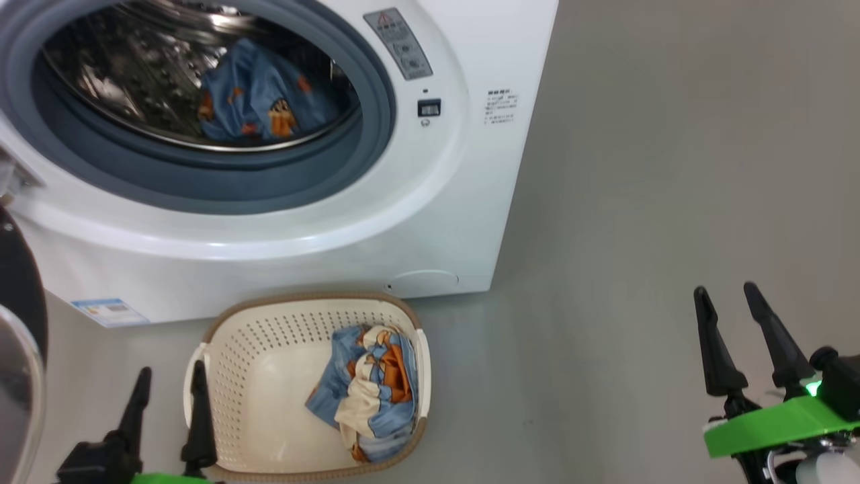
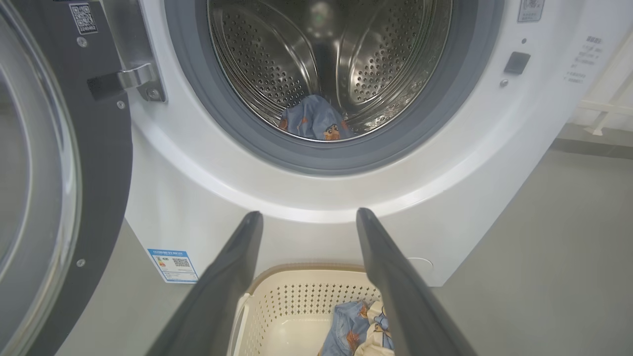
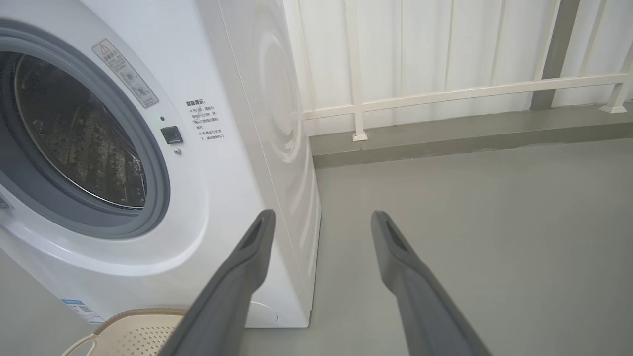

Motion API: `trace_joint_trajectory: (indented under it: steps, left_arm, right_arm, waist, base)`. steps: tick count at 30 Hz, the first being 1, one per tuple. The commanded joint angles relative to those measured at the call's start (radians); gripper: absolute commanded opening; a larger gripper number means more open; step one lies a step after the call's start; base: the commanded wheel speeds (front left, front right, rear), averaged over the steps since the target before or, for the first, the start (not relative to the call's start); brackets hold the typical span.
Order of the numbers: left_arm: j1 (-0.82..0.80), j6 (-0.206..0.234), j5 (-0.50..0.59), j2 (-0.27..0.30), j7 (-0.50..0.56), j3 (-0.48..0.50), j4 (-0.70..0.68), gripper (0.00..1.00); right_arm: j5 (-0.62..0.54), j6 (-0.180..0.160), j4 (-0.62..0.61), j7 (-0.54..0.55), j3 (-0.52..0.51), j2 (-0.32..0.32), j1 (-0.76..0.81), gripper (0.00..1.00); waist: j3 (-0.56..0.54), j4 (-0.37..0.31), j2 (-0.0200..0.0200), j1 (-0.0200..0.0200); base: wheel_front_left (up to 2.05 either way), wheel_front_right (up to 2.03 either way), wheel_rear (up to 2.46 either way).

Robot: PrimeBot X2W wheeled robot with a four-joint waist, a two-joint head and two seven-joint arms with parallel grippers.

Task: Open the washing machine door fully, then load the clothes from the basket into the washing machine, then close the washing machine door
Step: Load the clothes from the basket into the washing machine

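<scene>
The washing machine (image 1: 470,168) is white, with a blue-grey gasket (image 1: 201,191) and a shiny steel drum (image 2: 257,64) dotted with holes. Its door (image 2: 104,163) is glossy black. The clothes (image 1: 369,396) are light blue with cream and orange patches and cartoon prints. The basket (image 1: 269,349) is cream and perforated, with a brown woven-look rim. The floor (image 1: 638,202) is grey. The right claw (image 1: 725,290) is black, its mount (image 1: 772,423) bright green.

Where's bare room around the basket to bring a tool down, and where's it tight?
Free: the floor right of the washing machine and basket, up to the right tool; also the basket's left half. Crowded: the clothes against its right wall, and the left side, where the open door stands beside the left tool.
</scene>
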Motion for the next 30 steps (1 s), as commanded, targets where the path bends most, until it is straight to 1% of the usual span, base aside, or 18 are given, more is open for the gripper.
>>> trace_joint_trajectory:
  steps: [1,12,16,20,21,30]
  left_arm:
    - [-0.035,0.008,-0.007,0.010,-0.006,0.020,-0.006,1.00]
    - [-0.159,0.016,-0.061,0.010,-0.006,-0.065,0.174,1.00]
    - [-0.237,0.006,-0.089,0.010,-0.006,-0.084,0.280,1.00]
    - [-0.303,-0.005,-0.092,0.010,-0.006,-0.097,0.379,1.00]
    - [-0.303,-0.005,-0.092,0.010,-0.006,-0.097,0.379,1.00]
    - [-0.456,-0.027,-0.066,0.011,-0.006,-0.128,0.611,1.00]
  right_arm:
    - [-0.015,0.006,-0.028,-0.008,0.022,-0.014,-0.032,1.00]
    - [-0.001,0.006,-0.042,-0.008,0.017,-0.006,-0.114,1.00]
    - [0.006,0.006,-0.045,-0.008,0.013,-0.001,-0.149,1.00]
    - [0.011,0.006,-0.048,-0.008,0.014,0.008,-0.175,1.00]
    - [0.011,0.006,-0.048,-0.008,0.014,0.008,-0.175,1.00]
    - [0.022,0.006,-0.051,-0.008,0.017,0.038,-0.227,1.00]
  waist:
    - [0.029,-0.008,-0.0001,-0.0001]
    - [0.176,-0.035,-0.0001,-0.0001]
    - [0.235,-0.046,-0.0001,-0.0001]
    - [0.279,-0.060,-0.0001,-0.0001]
    - [0.279,-0.060,-0.0001,-0.0001]
    - [0.372,-0.096,-0.0001,-0.0001]
  base:
    - [0.00,0.00,0.00]
    - [0.00,0.00,0.00]
    - [0.00,0.00,0.00]
    - [0.00,0.00,0.00]
    - [0.00,0.00,0.00]
    - [0.00,0.00,0.00]
